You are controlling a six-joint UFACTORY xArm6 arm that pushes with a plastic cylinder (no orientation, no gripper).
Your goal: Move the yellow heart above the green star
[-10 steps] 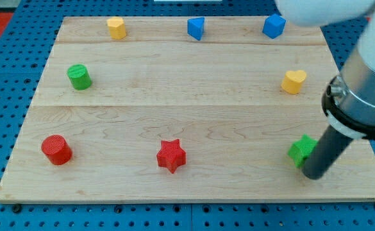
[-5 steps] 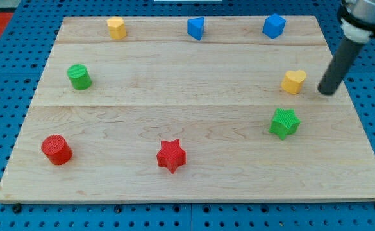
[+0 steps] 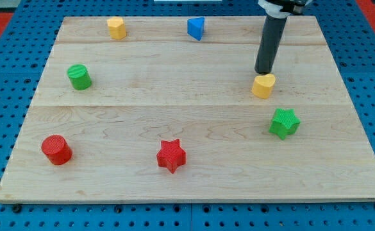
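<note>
Yellow heart (image 3: 263, 85) touching my tip (image 3: 263, 72), above green star (image 3: 284, 123)

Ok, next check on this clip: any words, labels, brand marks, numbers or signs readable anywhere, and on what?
None: no readable text in this view.
The wooden board is bare wood.
The blocks, including the yellow heart and green star, have plain faces.
My tip, just above the heart, sits on an unmarked dark rod.

Wooden desk (image 3: 193, 186) carries: yellow heart (image 3: 263, 85), green star (image 3: 284, 122), red star (image 3: 171, 155), red cylinder (image 3: 56, 149), green cylinder (image 3: 79, 77), yellow block (image 3: 116, 28), blue block (image 3: 196, 28).
</note>
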